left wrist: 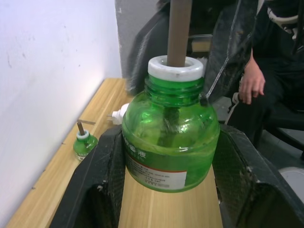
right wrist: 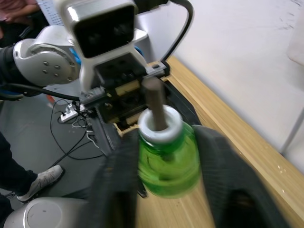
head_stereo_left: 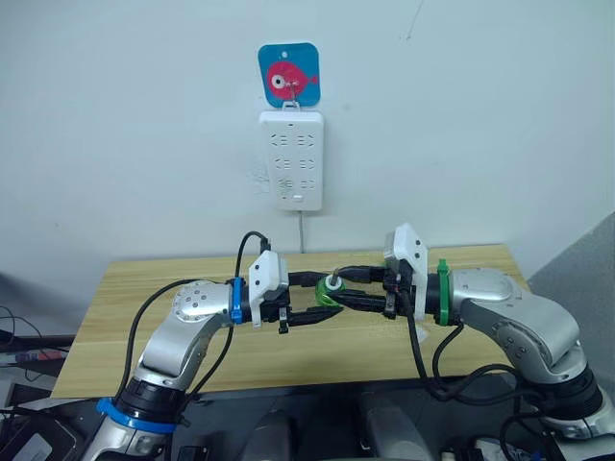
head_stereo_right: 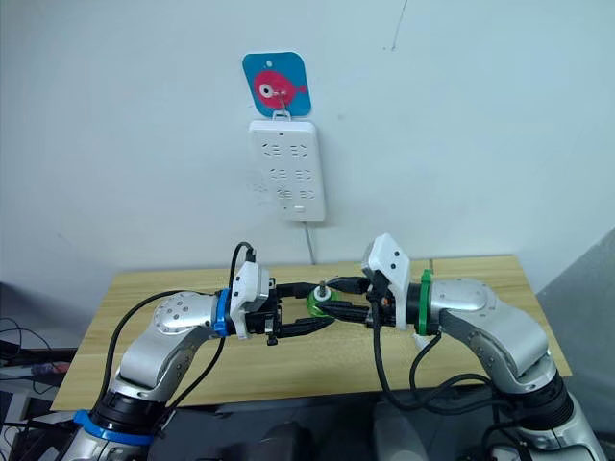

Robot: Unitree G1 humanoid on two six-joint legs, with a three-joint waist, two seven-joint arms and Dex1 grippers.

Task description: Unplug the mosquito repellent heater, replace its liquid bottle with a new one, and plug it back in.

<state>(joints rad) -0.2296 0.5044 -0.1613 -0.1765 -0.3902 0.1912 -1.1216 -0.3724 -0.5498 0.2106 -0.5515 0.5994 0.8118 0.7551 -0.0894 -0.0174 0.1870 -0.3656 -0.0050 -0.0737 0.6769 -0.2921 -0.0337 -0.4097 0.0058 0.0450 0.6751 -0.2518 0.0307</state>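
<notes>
A green liquid bottle with a white collar and a brown wick hangs above the middle of the wooden table. My left gripper is shut on its body from the left, and the black fingers press both sides. My right gripper reaches in from the right and is closing on the same bottle. The white mosquito repellent heater lies on the table with its prongs showing. A second small green bottle stands next to it, near the wall.
A white power strip hangs on the wall under a blue fish hook, its cable dropping behind the table. A person in dark clothes sits beyond the table's end.
</notes>
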